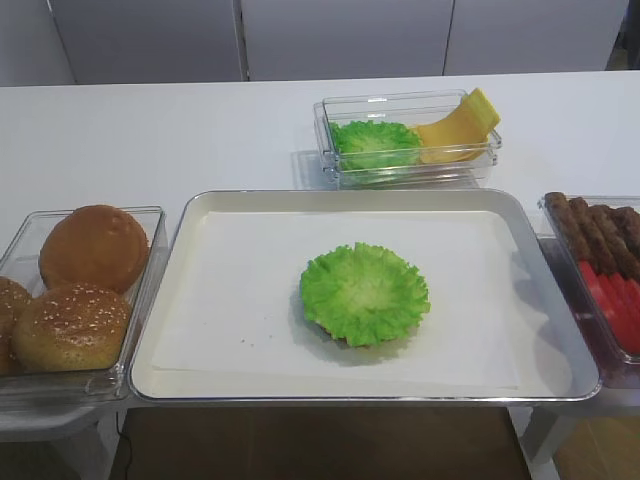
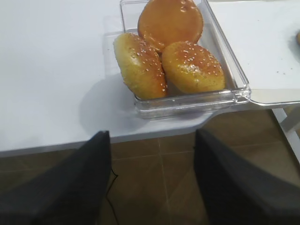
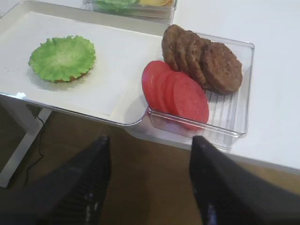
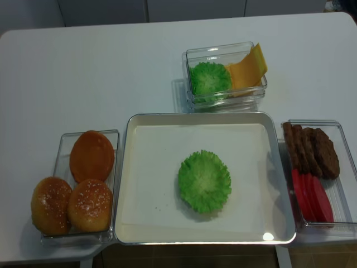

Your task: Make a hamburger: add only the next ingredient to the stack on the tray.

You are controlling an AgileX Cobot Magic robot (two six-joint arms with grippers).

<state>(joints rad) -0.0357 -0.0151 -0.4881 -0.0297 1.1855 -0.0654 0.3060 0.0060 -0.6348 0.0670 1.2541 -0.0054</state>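
Lettuce leaf (image 1: 365, 292) lies on the bun bottom (image 3: 70, 78) mid-tray (image 1: 200, 300), so the step looks done. Left of the tray, the left gripper (image 2: 152, 180) hangs spread and empty; right of it, the right gripper (image 3: 150, 183) likewise.

We see bright, even light from overhead, and the white bench (image 4: 111, 61) is close to washed out in both high views. Shadows are soft and short: a faint one under the lettuce (image 1: 365, 293), a grey one left of the bun tub (image 2: 187, 101). The tray (image 4: 266, 236) rim carries a small glare spot at its near right corner. Both wrist views are sharp on the food, but the dark fingers (image 3: 79, 187) of the right hand and those of the left hand (image 2: 65, 187) at the bottom are blurred, out of focus.
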